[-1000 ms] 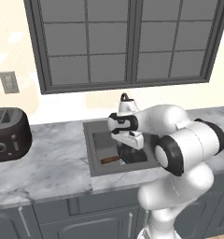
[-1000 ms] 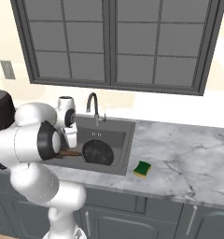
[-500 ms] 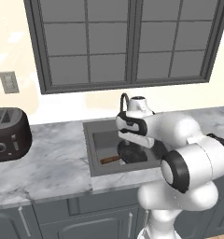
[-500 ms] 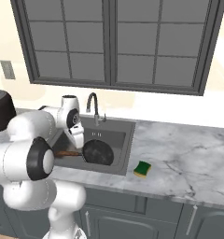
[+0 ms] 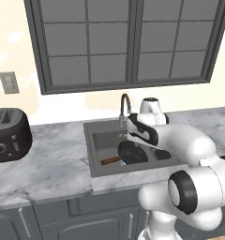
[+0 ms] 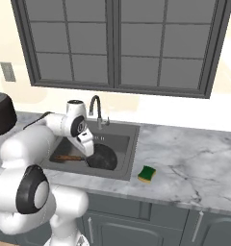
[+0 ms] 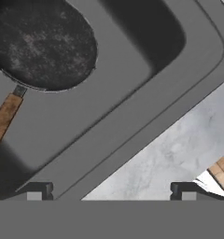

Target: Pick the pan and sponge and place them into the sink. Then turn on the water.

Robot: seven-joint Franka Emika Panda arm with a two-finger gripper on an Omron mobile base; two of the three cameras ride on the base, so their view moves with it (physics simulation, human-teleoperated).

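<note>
The black pan (image 5: 133, 153) lies flat on the bottom of the sink (image 5: 91, 154), its brown handle (image 5: 109, 161) pointing left. My gripper (image 6: 90, 150) hangs over the basin just above the pan (image 6: 104, 158), apart from it. In the hand view the fingertips (image 7: 39, 190) stand wide open around my gripper (image 7: 111, 191) with nothing between them, above the sink wall (image 7: 146, 93), and the pan (image 7: 44, 44) is at the upper left. The yellow and green sponge (image 6: 147, 174) rests on the counter right of the sink (image 6: 131, 156). No water runs from the faucet (image 5: 124, 107).
A black toaster (image 5: 9, 136) stands on the marble counter at the far left, below a wall outlet (image 5: 9, 82). A window spans the wall behind the faucet (image 6: 95, 109). A wood-coloured edge (image 7: 221, 170) shows beyond the counter in the hand view.
The arm has swung its elbow right and forward, and the hand has shifted slightly right and down over the sink. The pan stays in the basin. The jaws stay open.
</note>
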